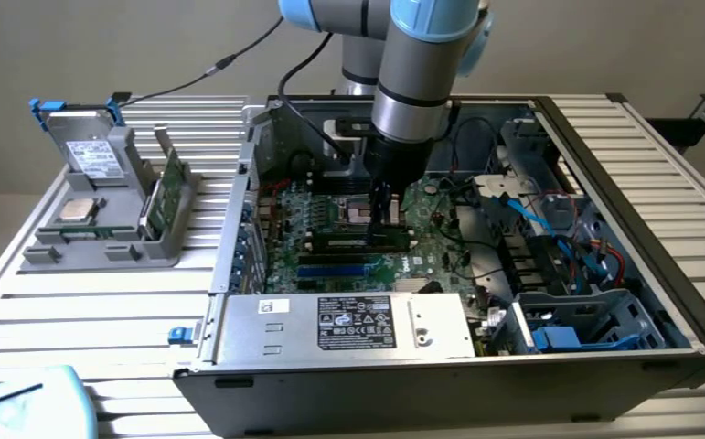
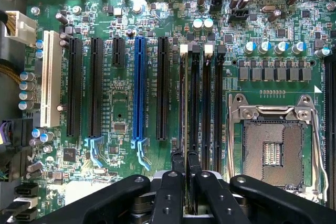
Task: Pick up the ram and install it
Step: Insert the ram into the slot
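Observation:
In the exterior view my arm reaches down into the open computer case [image 1: 645, 274], with the gripper [image 1: 383, 222] over the motherboard's memory slots. In the wrist view the gripper [image 2: 185, 157] is shut on the ram [image 2: 183, 103], a thin green stick seen edge-on. It lies along the outermost of the black memory slots [image 2: 207, 103], the one nearest the expansion slots. I cannot tell how deep it sits in that slot. In the exterior view the ram [image 1: 355, 241] shows as a dark green strip just below the fingers.
The open CPU socket [image 2: 273, 150] lies beside the memory slots, and the blue expansion slot [image 2: 139, 87] is on the other side. A power supply [image 1: 352, 325] fills the case front. Blue cables [image 1: 548, 219] run at the exterior view's right. A grey holder [image 1: 96, 229] stands outside the case.

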